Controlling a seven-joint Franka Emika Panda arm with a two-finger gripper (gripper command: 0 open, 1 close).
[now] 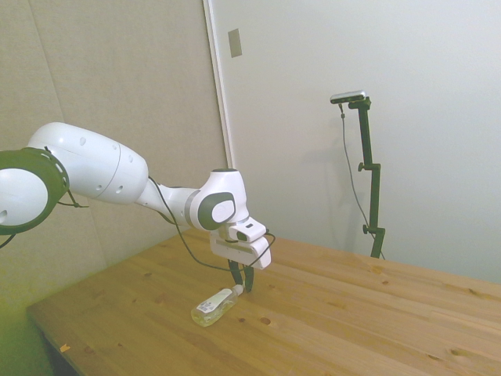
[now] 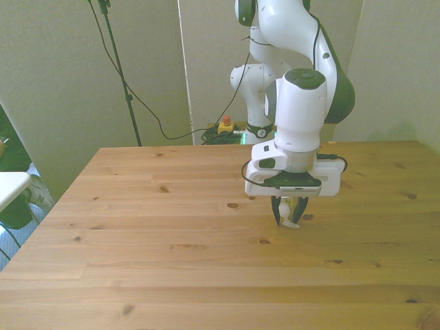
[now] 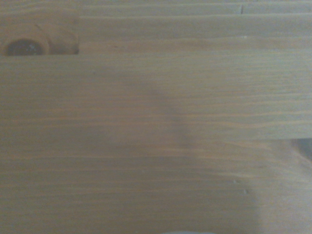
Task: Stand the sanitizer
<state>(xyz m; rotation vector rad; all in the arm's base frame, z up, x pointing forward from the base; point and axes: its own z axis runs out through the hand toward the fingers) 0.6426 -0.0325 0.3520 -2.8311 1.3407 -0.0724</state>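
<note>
Item one, the sanitizer (image 1: pixel 214 306): I log it lying on its side on the wooden table (image 1: pixel 329 329), not upright. In the side view its clear body with the white label and pale liquid points toward the table's near left part, and its white pump top (image 1: pixel 237 291) points toward the arm's tool. In the front view I can see only a small white piece of it (image 2: pixel 294 224) poking out below the fingers; the rest is hidden behind the tool.

Item two, the gripper (image 1: pixel 241 282): I see it pointing straight down, low over the table, its dark fingers (image 1: pixel 235 276) right at the pump end of the bottle. In the front view the gripper (image 2: pixel 287 214) has its jaws about half open, with the white piece sitting between the tips. I read this as open fingers around the nozzle, not yet closed on it, though any contact is too small for me to confirm.

Item three, the arm (image 1: pixel 117 176): white, reaching in low from the side view's left, wrist bent down.

Item four, wrist view: I get only blurred table boards (image 3: pixel 156 97), with a dark knot (image 3: pixel 22 47) in the grain.
</note>
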